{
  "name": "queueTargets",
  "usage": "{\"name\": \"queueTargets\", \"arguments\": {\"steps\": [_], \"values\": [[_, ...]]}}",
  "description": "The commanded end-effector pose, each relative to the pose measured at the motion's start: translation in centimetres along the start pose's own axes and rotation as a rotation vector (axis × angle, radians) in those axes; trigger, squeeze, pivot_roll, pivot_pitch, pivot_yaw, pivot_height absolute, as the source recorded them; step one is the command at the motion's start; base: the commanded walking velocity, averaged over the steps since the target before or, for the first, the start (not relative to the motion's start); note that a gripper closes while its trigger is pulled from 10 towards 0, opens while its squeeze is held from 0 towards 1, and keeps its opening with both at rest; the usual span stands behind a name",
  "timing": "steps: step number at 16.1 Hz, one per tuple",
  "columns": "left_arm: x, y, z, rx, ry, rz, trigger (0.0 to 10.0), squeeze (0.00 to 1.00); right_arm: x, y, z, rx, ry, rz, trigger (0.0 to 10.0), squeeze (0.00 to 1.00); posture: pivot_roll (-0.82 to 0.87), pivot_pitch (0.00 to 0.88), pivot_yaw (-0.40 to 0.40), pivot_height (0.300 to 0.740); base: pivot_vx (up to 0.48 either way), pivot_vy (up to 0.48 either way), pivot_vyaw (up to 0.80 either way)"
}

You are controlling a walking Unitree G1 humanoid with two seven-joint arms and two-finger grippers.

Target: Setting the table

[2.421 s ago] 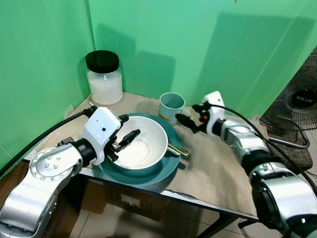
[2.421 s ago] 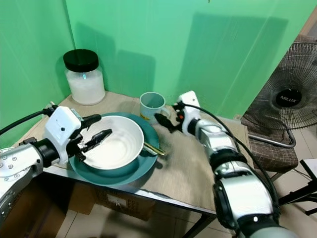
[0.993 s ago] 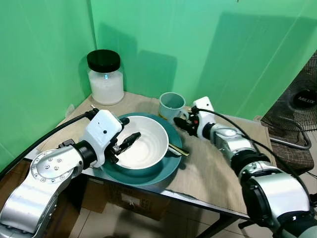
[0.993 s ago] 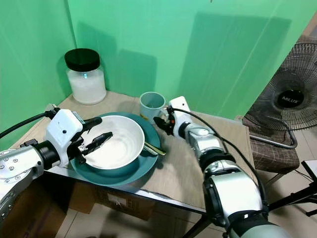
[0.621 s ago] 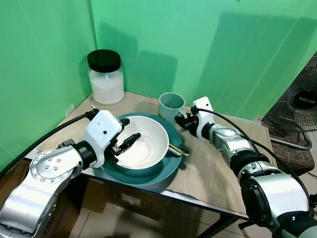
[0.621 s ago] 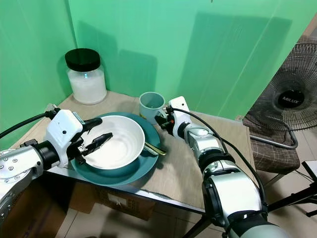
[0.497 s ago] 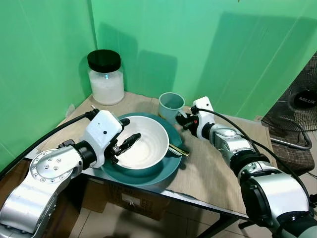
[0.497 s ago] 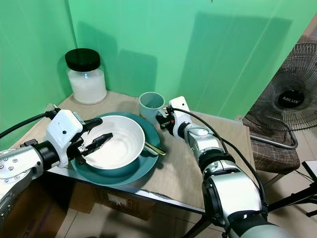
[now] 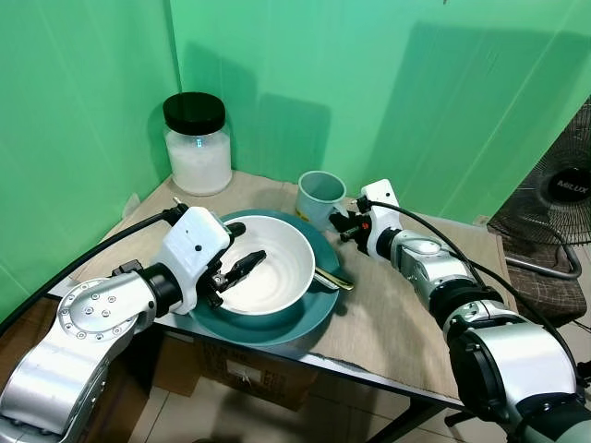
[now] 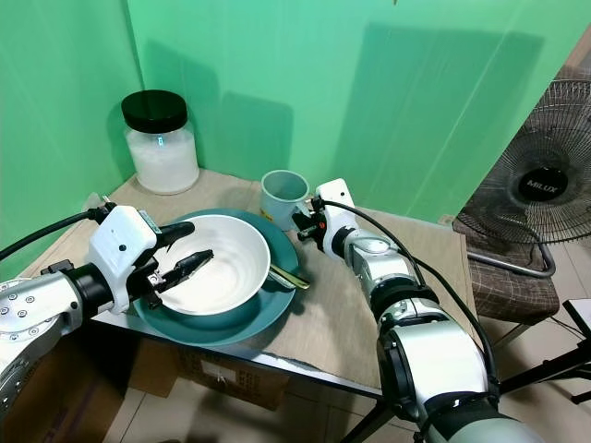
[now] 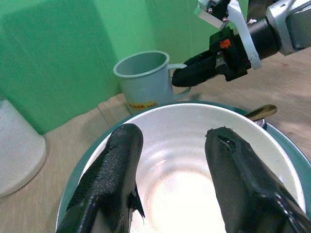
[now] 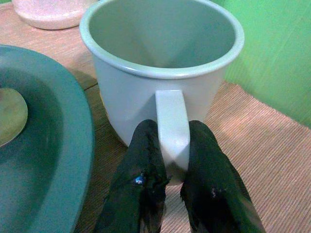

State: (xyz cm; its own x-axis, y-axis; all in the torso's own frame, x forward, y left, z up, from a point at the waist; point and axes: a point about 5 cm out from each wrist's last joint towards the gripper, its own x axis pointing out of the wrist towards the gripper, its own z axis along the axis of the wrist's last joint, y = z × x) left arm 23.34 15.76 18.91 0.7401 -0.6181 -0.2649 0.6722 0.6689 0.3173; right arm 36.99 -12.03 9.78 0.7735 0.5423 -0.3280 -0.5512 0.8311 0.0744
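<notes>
Pale-green mug (image 12: pixel 163 73) is sitting on the worktop (image 9: pixel 406 314) beside the teal plate (image 9: pixel 305 318); the right gripper (image 12: pixel 167 165) has closed in and its jaws are now pinching the handle, readying a lift. Left gripper (image 11: pixel 170 160) is hovering, jaws wide, over the white bowl (image 9: pixel 277 268). Head views are hiding that handle pinch.

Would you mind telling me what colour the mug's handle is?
The mug's handle is pale grey-green like the mug itself, clearest in the right wrist view.
</notes>
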Motion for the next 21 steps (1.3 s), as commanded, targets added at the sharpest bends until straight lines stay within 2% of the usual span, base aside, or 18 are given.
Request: {"name": "queueTargets", "arguments": {"steps": [1,4,7,8,9,10,11,12,13,14,15,17,18,21], "values": [[0.1,-0.1,0.4,0.019,-0.013,-0.008,10.0,0.0,0.0,-0.5,2.1,-0.001,-0.081,-0.009,0.0,0.0,0.07,0.0,-0.112,0.74,0.0,0.0,0.0],[0.0,0.2,0.8,0.022,-0.038,0.06,10.0,0.0,-0.9,-1.1,5.2,-0.036,-0.269,0.045,0.0,0.0,0.07,0.0,-0.114,0.74,0.0,0.0,0.0],[0.1,0.5,1.0,-0.002,-0.058,0.157,10.0,0.0,-3.1,-1.8,7.1,-0.066,-0.427,0.05,0.0,0.0,0.06,0.0,-0.108,0.74,0.0,0.0,0.0],[0.1,0.5,1.2,-0.021,-0.07,0.184,10.0,0.0,-4.2,-1.5,7.6,-0.076,-0.479,0.047,2.4,0.0,0.06,0.0,-0.107,0.74,0.0,0.0,0.0],[0.3,0.4,1.7,-0.045,-0.1,0.236,10.0,0.0,-6.5,-0.3,8.3,-0.075,-0.555,0.059,10.0,0.0,0.05,0.0,-0.107,0.74,0.0,0.0,0.0],[0.5,0.3,2.2,-0.057,-0.119,0.275,10.0,0.0,-8.5,0.6,8.5,-0.138,-0.605,0.061,10.0,0.0,0.05,0.0,-0.111,0.74,0.0,0.0,0.0],[0.6,0.4,2.5,-0.061,-0.129,0.295,10.0,0.0,-9.2,0.9,8.4,-0.173,-0.613,0.052,10.0,0.0,0.05,0.0,-0.111,0.74,0.0,0.0,0.0],[0.9,0.6,3.2,-0.089,-0.168,0.358,10.0,0.0,-10.8,1.2,7.9,-0.153,-0.608,-0.025,10.0,0.0,0.03,0.005,-0.107,0.74,0.0,0.0,0.0],[1.1,0.5,3.5,-0.101,-0.182,0.415,10.0,0.0,-12.0,1.8,7.3,-0.066,-0.609,-0.093,10.0,0.0,0.03,0.007,-0.107,0.74,0.0,0.0,-0.77],[1.2,0.3,3.5,-0.109,-0.185,0.44,10.0,0.0,-12.6,2.3,6.8,-0.054,-0.601,-0.117,10.0,0.0,0.02,0.011,-0.11,0.74,0.0,0.0,-0.79],[1.5,-0.2,3.3,-0.127,-0.178,0.476,10.0,0.0,-13.6,3.2,5.6,0.001,-0.579,-0.178,10.0,0.0,0.02,0.015,-0.108,0.74,0.0,0.0,-0.79],[1.7,-0.5,3.0,-0.12,-0.158,0.48,10.0,0.0,-14.0,3.8,4.9,0.04,-0.557,-0.222,10.0,0.0,0.01,0.019,-0.104,0.74,0.0,0.0,-0.79],[1.9,-0.8,2.8,-0.133,-0.155,0.478,10.0,0.0,-13.6,4.6,4.5,0.072,-0.539,-0.256,10.0,0.0,0.01,0.018,-0.099,0.74,0.0,0.0,-0.8],[1.9,-0.7,2.6,-0.149,-0.155,0.497,10.0,0.0,-13.3,5.2,4.4,0.086,-0.499,-0.295,10.0,0.0,0.02,0.017,-0.103,0.74,0.0,0.0,-0.8]]}}
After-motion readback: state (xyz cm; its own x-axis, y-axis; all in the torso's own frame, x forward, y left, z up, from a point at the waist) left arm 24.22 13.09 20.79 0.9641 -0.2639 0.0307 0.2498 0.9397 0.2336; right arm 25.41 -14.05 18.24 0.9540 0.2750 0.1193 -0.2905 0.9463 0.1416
